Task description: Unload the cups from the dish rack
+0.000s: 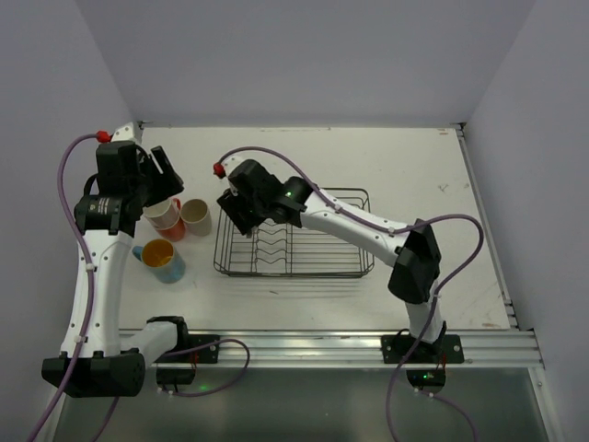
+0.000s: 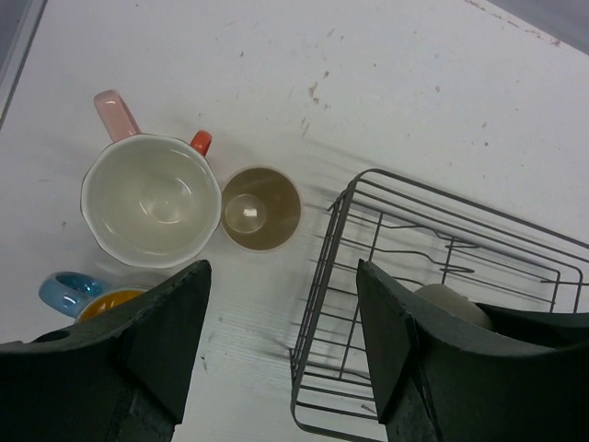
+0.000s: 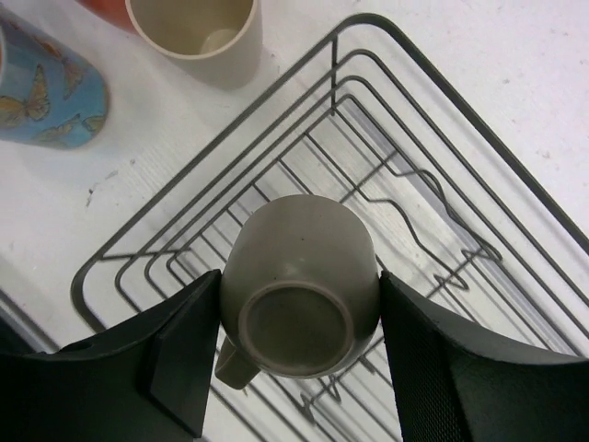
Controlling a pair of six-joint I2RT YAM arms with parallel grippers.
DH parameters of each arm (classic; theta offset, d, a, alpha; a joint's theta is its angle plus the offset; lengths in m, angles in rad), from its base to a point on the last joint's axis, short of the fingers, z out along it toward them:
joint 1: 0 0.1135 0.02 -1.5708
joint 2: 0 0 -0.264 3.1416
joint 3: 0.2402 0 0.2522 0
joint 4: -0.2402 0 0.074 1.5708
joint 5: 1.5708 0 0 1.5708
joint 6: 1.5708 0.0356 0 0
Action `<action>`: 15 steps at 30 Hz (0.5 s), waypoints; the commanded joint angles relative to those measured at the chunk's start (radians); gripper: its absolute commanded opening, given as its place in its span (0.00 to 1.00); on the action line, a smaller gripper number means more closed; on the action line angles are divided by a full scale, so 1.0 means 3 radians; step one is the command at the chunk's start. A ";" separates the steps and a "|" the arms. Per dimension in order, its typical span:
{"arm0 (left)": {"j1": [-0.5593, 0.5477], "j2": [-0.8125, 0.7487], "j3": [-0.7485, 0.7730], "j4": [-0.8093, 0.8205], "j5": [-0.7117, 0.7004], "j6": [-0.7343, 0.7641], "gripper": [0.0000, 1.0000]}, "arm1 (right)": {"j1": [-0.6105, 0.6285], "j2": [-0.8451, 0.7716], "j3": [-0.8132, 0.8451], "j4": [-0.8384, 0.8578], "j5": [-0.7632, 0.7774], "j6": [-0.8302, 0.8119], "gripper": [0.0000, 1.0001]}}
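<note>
My right gripper (image 3: pixel 299 287) is shut on the olive-grey mug (image 3: pixel 299 276), held bottom-up toward the camera over the left end of the black wire dish rack (image 3: pixel 368 20). In the top view this gripper (image 1: pixel 236 217) hangs over the rack's (image 1: pixel 294 273) left end. My left gripper (image 2: pixel 281 276) is open and empty, above the set-down cups left of the rack. There a pink-handled cup (image 2: pixel 147 198) sits stacked in an orange-red mug (image 2: pixel 201 141), with the beige cup (image 2: pixel 261 208) and the light blue mug (image 2: pixel 63 289) beside them. The olive-grey mug (image 2: pixel 451 302) peeks out behind my right finger.
The cups stand in a cluster left of the rack: pink (image 1: pixel 163 213), beige (image 1: pixel 196 216), light blue (image 1: pixel 164 261). The rack holds no other cups that I can see. White walls close in the table at the left, back and right.
</note>
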 commanded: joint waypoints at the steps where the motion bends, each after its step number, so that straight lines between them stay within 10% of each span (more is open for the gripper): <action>1: 0.0037 -0.0077 0.0092 0.0082 0.0256 0.0057 0.68 | -0.0132 -0.0625 -0.0234 0.0291 -0.0126 0.0187 0.00; 15: 0.0032 -0.0333 -0.0833 0.1732 0.3160 -0.0637 0.57 | -0.0740 -0.2328 -0.1982 0.1395 -0.1236 0.0576 0.00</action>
